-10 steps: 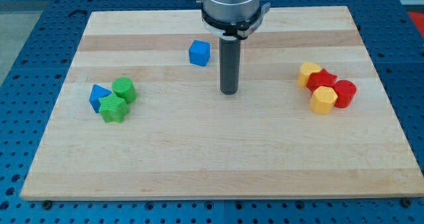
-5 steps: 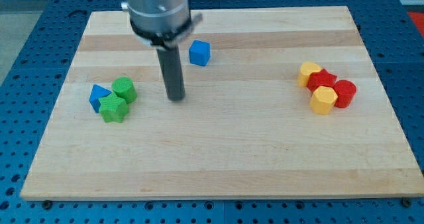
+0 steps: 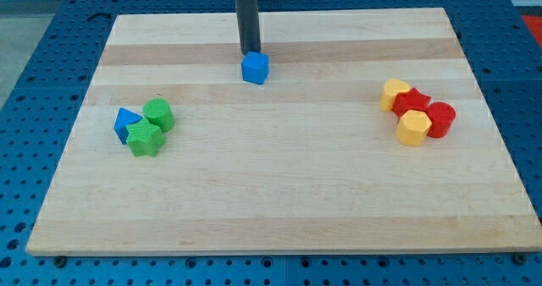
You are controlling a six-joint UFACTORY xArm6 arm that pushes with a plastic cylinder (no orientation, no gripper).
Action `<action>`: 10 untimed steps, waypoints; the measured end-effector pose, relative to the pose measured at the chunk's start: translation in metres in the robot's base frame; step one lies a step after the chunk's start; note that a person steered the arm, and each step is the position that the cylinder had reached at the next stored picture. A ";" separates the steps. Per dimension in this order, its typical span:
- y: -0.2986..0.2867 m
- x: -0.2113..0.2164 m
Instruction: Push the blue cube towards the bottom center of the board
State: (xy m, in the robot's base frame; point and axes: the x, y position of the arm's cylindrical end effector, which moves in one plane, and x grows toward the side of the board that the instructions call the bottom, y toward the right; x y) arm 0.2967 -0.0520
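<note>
The blue cube (image 3: 255, 68) sits on the wooden board (image 3: 279, 193), above the board's middle and a little left of centre. My tip (image 3: 249, 52) stands just above the cube, on its top side in the view, very close to it or touching it. The dark rod rises straight up and out of the view's top edge.
At the view's left a blue triangular block (image 3: 126, 122), a green cylinder (image 3: 158, 114) and a green star (image 3: 145, 139) cluster together. At the right two yellow blocks (image 3: 395, 93) (image 3: 412, 128) and two red blocks (image 3: 413, 102) (image 3: 440, 119) cluster together.
My tip has swung from right of the cube, through the area lower left of it, up to the spot just above it. The blue cube has not visibly moved.
</note>
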 end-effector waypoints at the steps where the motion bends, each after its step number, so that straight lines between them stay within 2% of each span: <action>1: 0.000 0.027; 4: 0.034 0.150; 5: 0.039 0.167; 6: 0.039 0.167; 7: 0.028 0.146; 9: 0.015 0.171; 10: 0.041 0.171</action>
